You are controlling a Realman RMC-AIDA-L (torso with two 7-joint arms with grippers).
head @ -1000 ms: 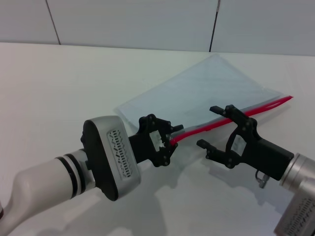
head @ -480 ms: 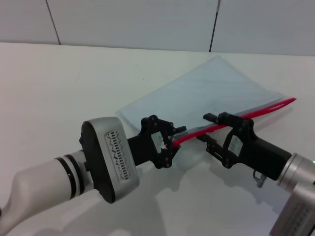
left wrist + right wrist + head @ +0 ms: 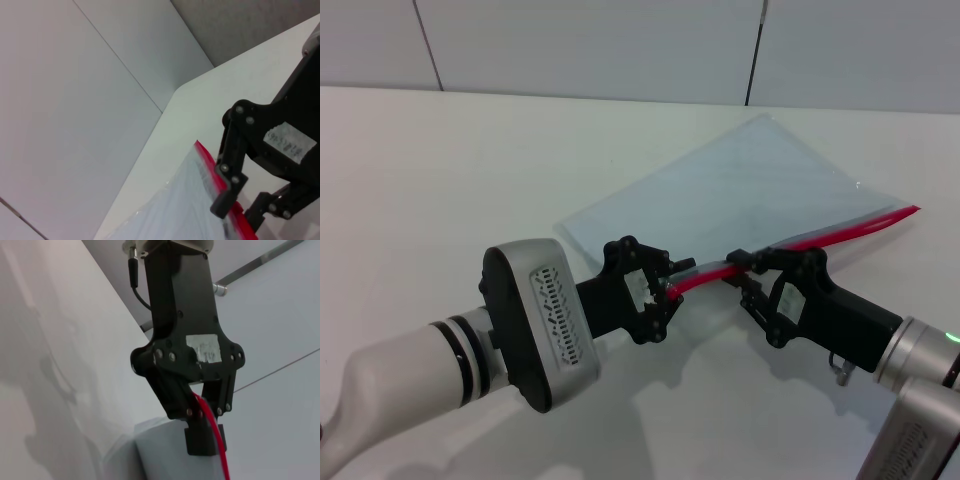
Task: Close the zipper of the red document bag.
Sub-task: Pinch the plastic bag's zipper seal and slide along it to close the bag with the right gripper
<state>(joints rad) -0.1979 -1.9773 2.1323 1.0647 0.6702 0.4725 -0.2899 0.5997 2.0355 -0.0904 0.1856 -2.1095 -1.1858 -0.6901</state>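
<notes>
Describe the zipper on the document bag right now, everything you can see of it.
The zipper is a thin bright red strip along the near long edge of the red document bag, a translucent pale pouch held up off the white table at that edge. Its left end is pinched in the left hand. The right hand is closing on the strip just beside it. Beyond that the strip runs free to the far right corner.

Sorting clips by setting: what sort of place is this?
Probably a lab test bench: a bare white table, plain panelled wall, and only a document bag and two grippers.
</notes>
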